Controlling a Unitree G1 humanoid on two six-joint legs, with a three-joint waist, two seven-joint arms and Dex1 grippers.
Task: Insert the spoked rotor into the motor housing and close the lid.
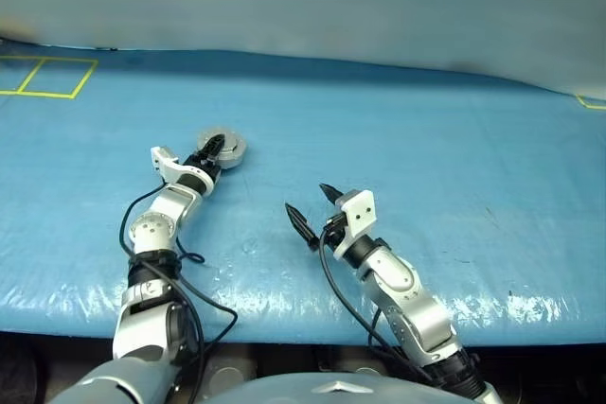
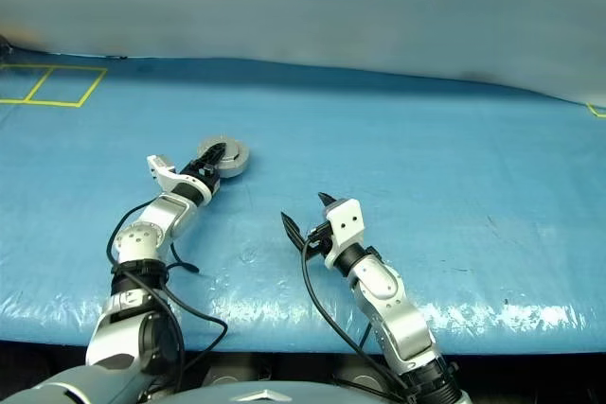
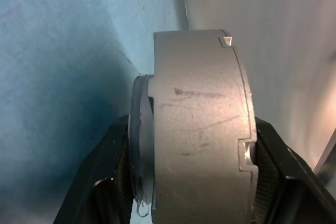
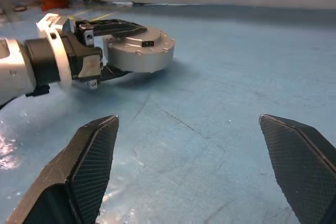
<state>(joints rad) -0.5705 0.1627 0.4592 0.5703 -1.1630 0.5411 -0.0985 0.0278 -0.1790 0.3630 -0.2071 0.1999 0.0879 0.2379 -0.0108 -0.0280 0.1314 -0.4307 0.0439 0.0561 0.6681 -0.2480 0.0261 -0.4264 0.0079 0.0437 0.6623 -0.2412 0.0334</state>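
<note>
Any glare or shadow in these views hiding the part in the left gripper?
Left eye view: bright glare streaks along the near edge of the blue table cover, away from the closed motor assembly. Left wrist view: its grey side fills the middle, sharp, with a dark shadow on the cover beside it. Right wrist view: the left gripper clamps it, evenly lit.
</note>
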